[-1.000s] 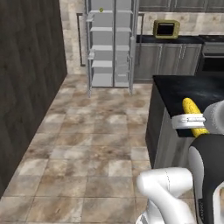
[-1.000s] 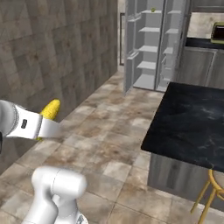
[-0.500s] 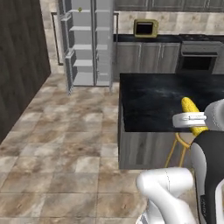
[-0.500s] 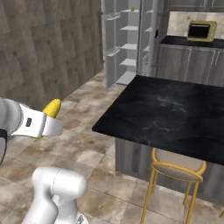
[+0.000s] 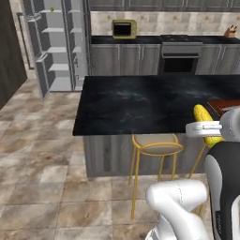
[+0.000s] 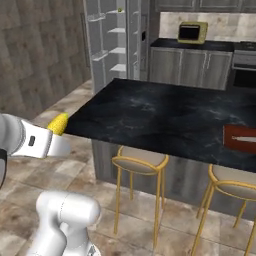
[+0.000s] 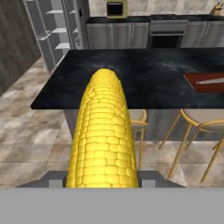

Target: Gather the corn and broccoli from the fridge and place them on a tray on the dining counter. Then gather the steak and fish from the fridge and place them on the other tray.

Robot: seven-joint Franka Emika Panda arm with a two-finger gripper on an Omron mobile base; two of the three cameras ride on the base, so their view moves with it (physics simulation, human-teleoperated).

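Note:
My gripper (image 7: 104, 180) is shut on the corn (image 7: 105, 131), a yellow cob that points away from the hand. From the base the corn (image 5: 204, 121) (image 6: 58, 123) hangs level with the near edge of the dining counter (image 5: 140, 105) (image 6: 165, 115), short of it. A reddish-brown cutting board (image 5: 226, 106) (image 6: 240, 139) (image 7: 205, 82) lies on the counter's right part. The fridge (image 5: 51, 51) (image 6: 112, 45) stands open at the far left with pale shelves. A small greenish thing (image 5: 51, 8) sits on its top shelf, too small to name. The broccoli, steak and fish are out of view.
Yellow-framed stools (image 5: 157, 145) (image 6: 140, 162) (image 6: 232, 182) stand under the counter's near edge. Behind it runs a dark cabinet row with an oven (image 5: 180, 56), a yellow microwave (image 5: 124, 29) and a knife block (image 5: 229, 32). Open tiled floor (image 5: 42, 154) lies to the left.
The base has driven and turned, so the whole picture has shifted from the fridge to the dining counter, which is now close. The corn has stayed in the gripper.

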